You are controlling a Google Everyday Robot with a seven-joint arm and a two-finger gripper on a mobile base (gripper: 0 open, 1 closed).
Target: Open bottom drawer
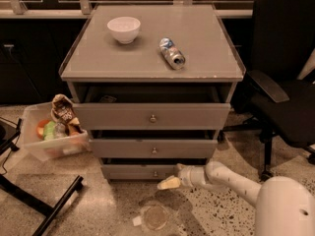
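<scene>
Much of the scene was hard to read from where I stood. The inside of the short grey bottom drawer with its small round metal knob (140,171) was hidden. Only its front showed, lowest of three in the grey cabinet with a flat top (206,58), with a dark gap above it. How far out it stood I could not judge. The tall grey top drawer (123,116) was pulled forward, and something small and dark lay in its shadowed opening, too dim to name. The mid-sized grey middle drawer (128,148) sat between the two.

Left of the cabinet, a clear plastic bin (49,147) on the floor held a crumpled snack bag (61,109) and some orange and green items I could not identify. On the cabinet top stood a white round bowl (123,28), and well to its right a metal can (172,53) lay on its side. A black office chair (280,82) was cut off at the right. A round clear object (155,216) lay on the speckled floor.

The white robot arm (231,181) reached in low from the lower right, stretched almost level towards the cabinet. Its pale gripper (169,183) hung just below and to the right of the bottom drawer's knob. It was released, but I could not tell whether it touched the drawer front.
</scene>
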